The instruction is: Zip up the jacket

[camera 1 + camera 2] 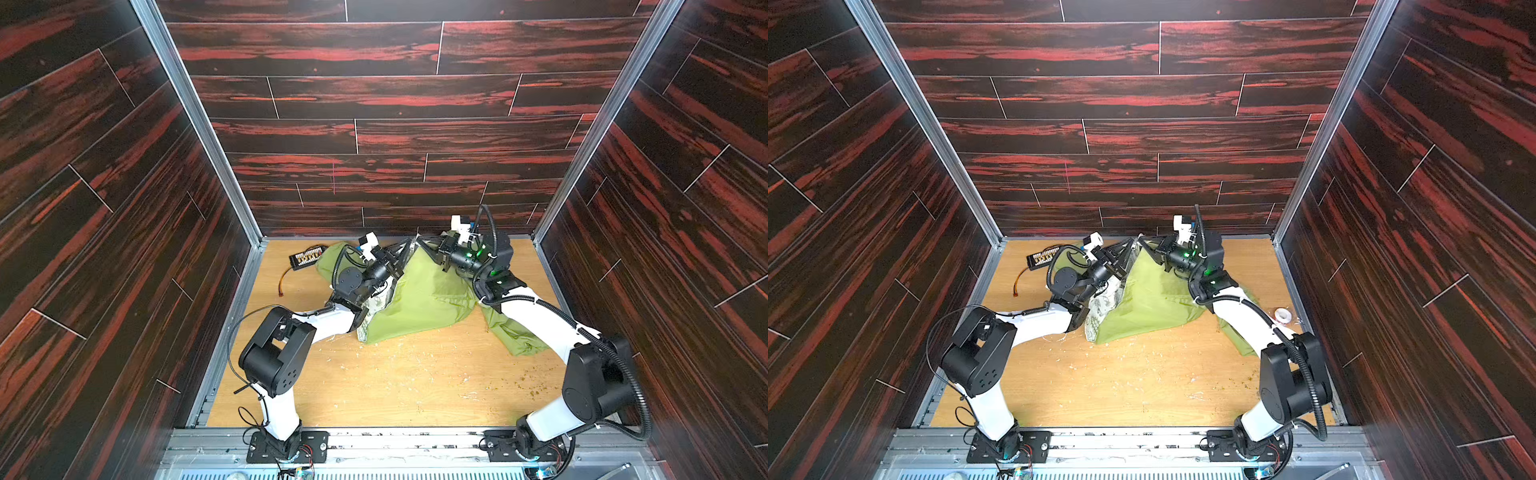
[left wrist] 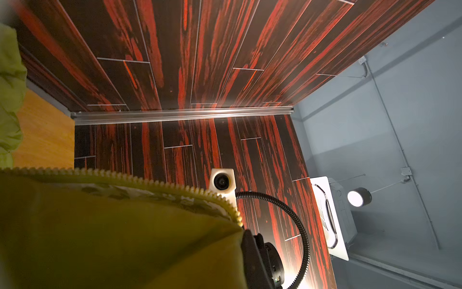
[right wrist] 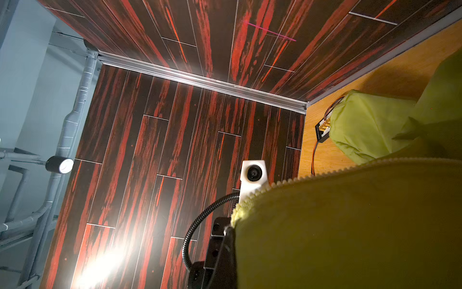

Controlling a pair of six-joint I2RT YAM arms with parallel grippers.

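left gripper (image 1: 407, 246) and right gripper (image 1: 420, 240) both pinched shut on jacket (image 1: 424, 299), tented up off table (image 1: 374, 386) at rear centre, tips nearly meeting, presumably to align its zipper edges (image 2: 175, 186) for engaging.

Centre of both top views: olive-green thin cloth jacket (image 1: 424, 299), matt, finely crinkled. Its pale green zipper teeth (image 2: 150, 181): moulded, plastic-looking, slight sheen. Lower centre: light wood-grain tabletop (image 1: 395, 382), smooth board, scuffed, with pale flakes. Upper frame: dark red-streaked wood-pattern wall panels (image 1: 374, 95), semi-gloss. Between panels: silver corner rails (image 1: 202, 124), brushed metal. Bottom: white arm shells (image 1: 282, 411), smooth, satin.
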